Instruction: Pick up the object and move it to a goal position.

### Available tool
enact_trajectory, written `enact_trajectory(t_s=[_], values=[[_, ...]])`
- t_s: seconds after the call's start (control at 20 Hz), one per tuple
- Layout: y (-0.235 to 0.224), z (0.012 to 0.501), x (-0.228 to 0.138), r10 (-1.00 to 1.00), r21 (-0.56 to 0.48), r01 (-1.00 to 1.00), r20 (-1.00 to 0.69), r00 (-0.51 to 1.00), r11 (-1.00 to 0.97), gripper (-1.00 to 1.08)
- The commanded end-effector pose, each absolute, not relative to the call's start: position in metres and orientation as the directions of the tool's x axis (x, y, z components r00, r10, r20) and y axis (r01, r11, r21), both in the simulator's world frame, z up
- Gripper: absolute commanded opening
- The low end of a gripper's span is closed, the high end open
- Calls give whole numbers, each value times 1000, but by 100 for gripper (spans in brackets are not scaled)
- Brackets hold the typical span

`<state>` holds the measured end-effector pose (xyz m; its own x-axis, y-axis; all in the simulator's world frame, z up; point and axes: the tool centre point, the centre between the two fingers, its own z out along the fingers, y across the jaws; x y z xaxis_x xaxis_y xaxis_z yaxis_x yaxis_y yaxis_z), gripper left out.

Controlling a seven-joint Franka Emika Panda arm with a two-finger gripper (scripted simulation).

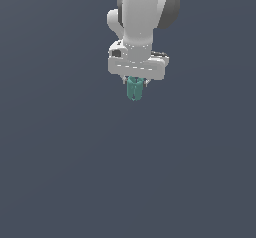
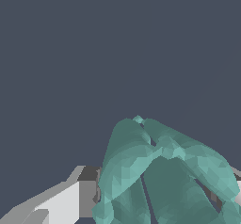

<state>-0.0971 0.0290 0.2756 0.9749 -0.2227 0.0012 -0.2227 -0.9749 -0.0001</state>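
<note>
The object (image 1: 134,89) is a small teal-green elongated piece with two rounded lobes. In the exterior view it hangs upright below the white robot hand, between the short fingers. My gripper (image 1: 135,84) is shut on it, its fingertips mostly hidden by the piece. In the wrist view the object (image 2: 160,171) fills the near part of the picture, and a grey-white finger (image 2: 70,199) shows beside it. The piece is held off the ground.
A plain dark blue-grey ground (image 1: 75,172) fills both views. The white arm (image 1: 142,17) comes down from the top of the exterior view. No goal marker shows.
</note>
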Motion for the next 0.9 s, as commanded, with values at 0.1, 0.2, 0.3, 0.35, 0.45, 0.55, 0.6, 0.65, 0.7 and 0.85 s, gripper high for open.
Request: enact_trajectory(t_s=[0.1, 0.2, 0.3, 0.35, 0.45, 0.55, 0.6, 0.65, 0.7, 0.85], values=[[32, 321, -100, -223, 0, -223, 1, 975, -975, -100], [33, 339, -100, -223, 0, -223, 1, 975, -975, -100], [35, 355, -101, -223, 0, -223, 1, 975, -975, -100], [35, 363, -101, -223, 0, -223, 1, 975, -975, -100], [36, 376, -101, -223, 0, -223, 1, 975, -975, -100], [37, 387, -101, -223, 0, -223, 1, 975, -975, -100], [37, 391, -101, -223, 0, -223, 1, 975, -975, -100], [37, 396, -100, -223, 0, -223, 1, 975, -975, -100], [38, 399, -100, -223, 0, -223, 1, 975, -975, -100], [38, 407, -100, -223, 0, -223, 1, 975, -975, -100]])
